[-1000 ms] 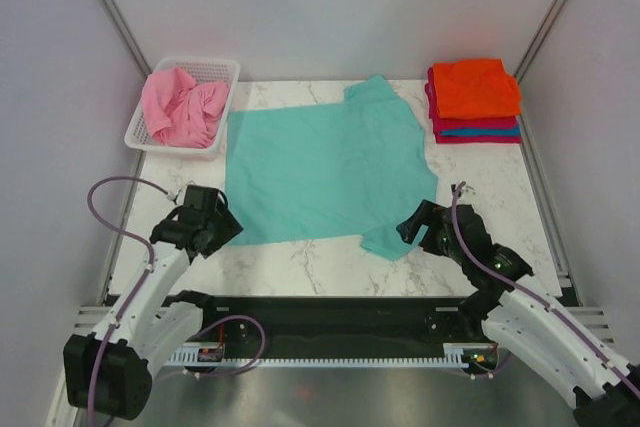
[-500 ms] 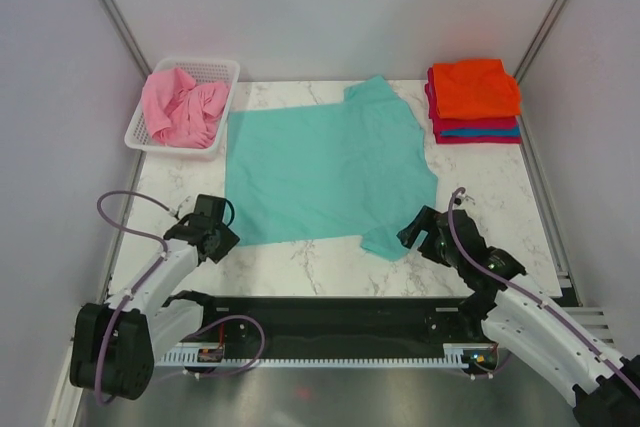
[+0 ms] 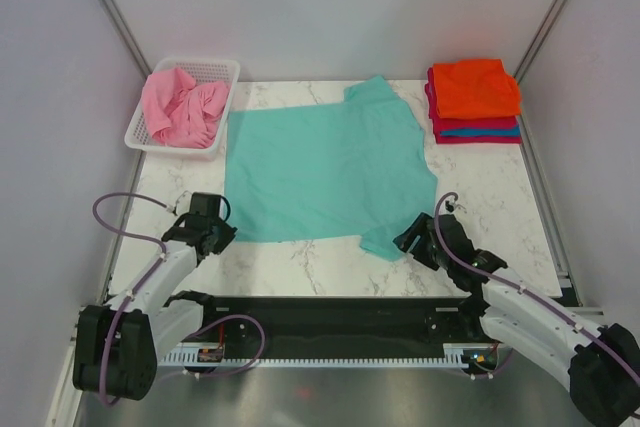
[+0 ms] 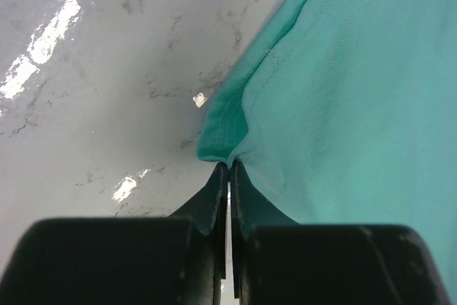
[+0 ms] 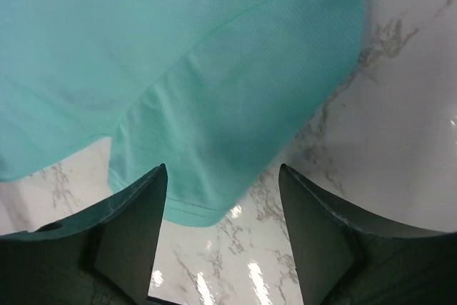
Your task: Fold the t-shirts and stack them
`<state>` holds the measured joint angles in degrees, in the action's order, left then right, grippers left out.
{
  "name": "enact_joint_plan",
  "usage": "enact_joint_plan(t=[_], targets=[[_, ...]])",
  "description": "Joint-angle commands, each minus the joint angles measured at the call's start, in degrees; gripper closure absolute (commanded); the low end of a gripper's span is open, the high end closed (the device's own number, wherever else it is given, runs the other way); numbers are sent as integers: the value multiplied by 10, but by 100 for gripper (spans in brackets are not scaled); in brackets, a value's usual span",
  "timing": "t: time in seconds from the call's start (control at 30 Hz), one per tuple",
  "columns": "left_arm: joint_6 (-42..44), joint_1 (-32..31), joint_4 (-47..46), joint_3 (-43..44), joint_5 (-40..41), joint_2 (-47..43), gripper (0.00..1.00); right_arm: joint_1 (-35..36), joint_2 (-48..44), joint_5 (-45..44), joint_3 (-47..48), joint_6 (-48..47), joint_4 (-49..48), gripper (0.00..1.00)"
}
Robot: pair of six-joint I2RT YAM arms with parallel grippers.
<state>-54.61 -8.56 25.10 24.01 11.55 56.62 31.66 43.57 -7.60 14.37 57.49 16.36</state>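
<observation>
A teal t-shirt lies spread flat on the marble table. My left gripper is shut on its near left corner; in the left wrist view the cloth bunches into a small peak right at the closed fingertips. My right gripper stands open at the shirt's near right sleeve, and in the right wrist view the sleeve hem lies between the spread fingers. A pink t-shirt lies crumpled in the white basket. Folded orange, crimson and blue t-shirts are stacked at the back right.
The white basket stands at the table's back left corner. Grey walls with metal frame posts enclose the table on three sides. A black rail with both arm bases runs along the near edge.
My left gripper has slid in to the shirt's near left corner and shut on it. My right gripper has moved down and left to the sleeve, its jaws narrowing a little.
</observation>
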Motion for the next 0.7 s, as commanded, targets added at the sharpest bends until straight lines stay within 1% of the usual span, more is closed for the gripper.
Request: enact_joint_plan(t=[0.0,0.07,0.1,0.17,0.2,0.27,0.3,0.33,0.37,0.43,0.47,0.5,0.53,0.57,0.6,0.67], targets=[[17,9,-37,-7,-8,-1,98,-1,38,3,-29,25,-54,29],[21,11,-41,-6,-14,2,98,-1,53,-10,-24,24,-66,36],[22,12,-42,-6,-16,3,98,-1,55,-14,-26,25,-70,43],[25,12,-43,-6,-18,2,98,-1,61,-22,-25,24,-80,52],[27,12,-43,-6,-20,-3,98,0,63,-22,-26,19,-86,63],[35,12,-43,-8,-23,-19,98,-1,59,-22,-27,15,-85,76],[38,12,-42,-8,-30,-26,98,-1,54,-22,-29,14,-85,89],[42,12,-39,-9,-34,-33,98,0,44,-22,-32,13,-85,95],[47,12,-31,-9,-36,-47,98,-3,18,-22,-36,13,-81,100],[50,12,-17,-9,-46,-65,98,-1,-20,-30,-38,15,-50,100],[52,12,1,-5,-49,-74,98,0,-63,-35,-37,17,-30,100],[54,12,10,-3,-51,-94,98,-1,-87,-39,-27,17,-8,100],[55,12,20,3,-58,-105,98,-1,-133,-48,-19,18,45,100],[55,12,32,9,-63,-116,98,-1,-153,-51,-9,21,74,100],[54,12,54,14,-72,-141,98,-2,-171,-55,12,22,129,100],[47,11,72,21,-86,-166,98,-1,-208,-58,36,25,179,100]])
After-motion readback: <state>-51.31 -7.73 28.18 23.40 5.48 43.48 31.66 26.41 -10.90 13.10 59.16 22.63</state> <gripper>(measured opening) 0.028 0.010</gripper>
